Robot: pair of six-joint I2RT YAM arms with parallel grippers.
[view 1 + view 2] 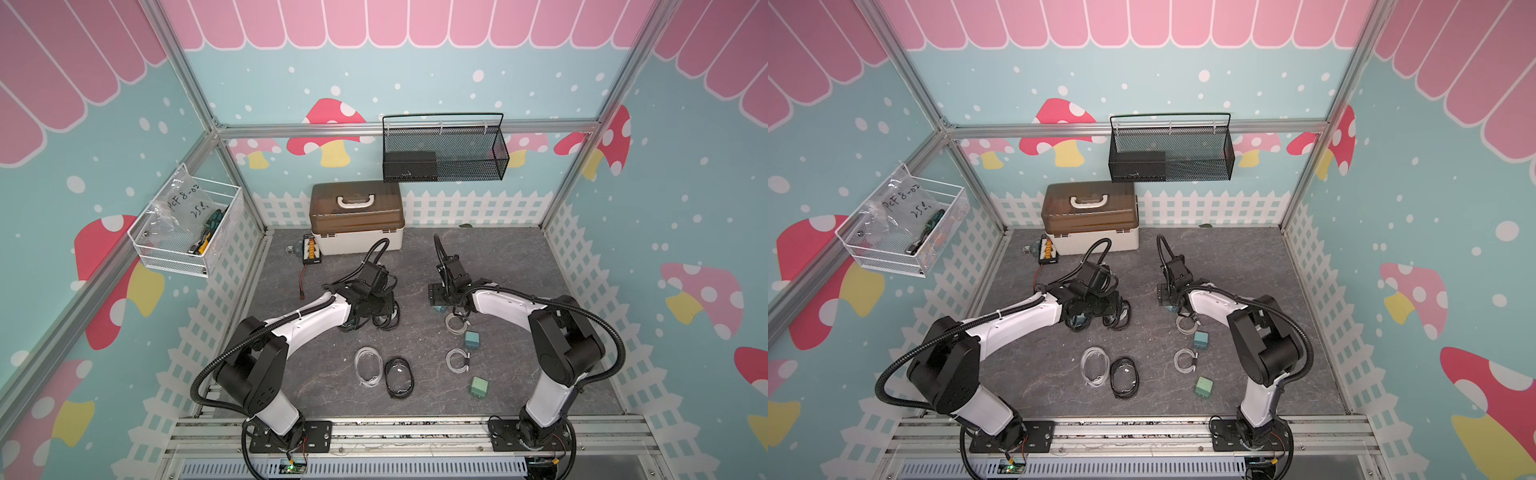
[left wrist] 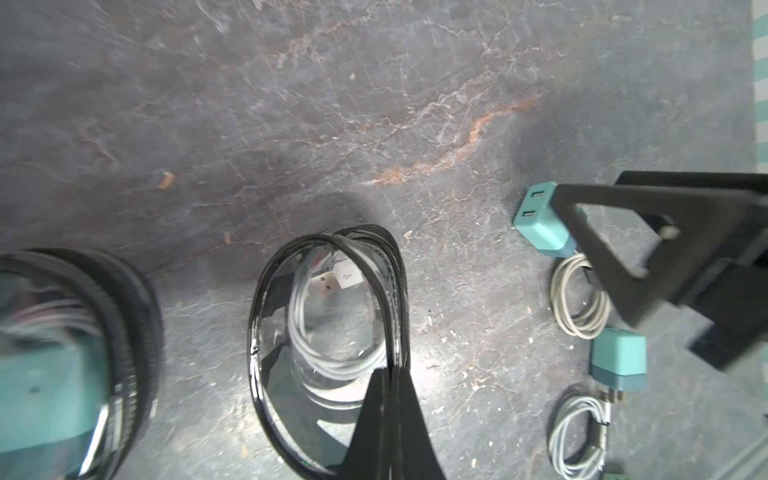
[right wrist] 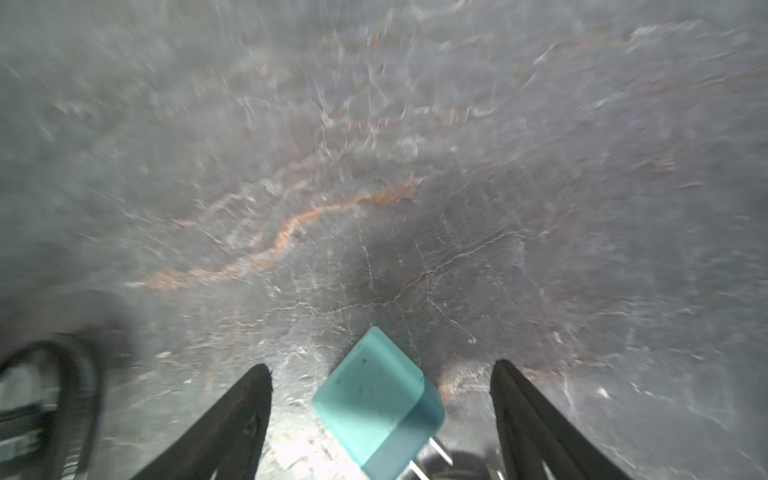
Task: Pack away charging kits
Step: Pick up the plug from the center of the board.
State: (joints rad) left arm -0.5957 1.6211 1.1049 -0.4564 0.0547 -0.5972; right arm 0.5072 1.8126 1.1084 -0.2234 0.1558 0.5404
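In the left wrist view my left gripper is shut on the rim of a black-rimmed clear pouch with a coiled white cable inside. Beside it lies a second black-zippered pouch holding a teal adapter. In both top views the left arm hides this grip. My right gripper stands open; a teal cube adapter lies tilted between its fingers, touching neither. More kit parts lie loose: two white cables, two adapters, a white-rimmed pouch and a black-rimmed pouch.
A brown-lidded white box stands at the back, with a black board with yellow connectors and a red wire to its left. A black mesh basket hangs on the back wall, a white wire basket on the left wall.
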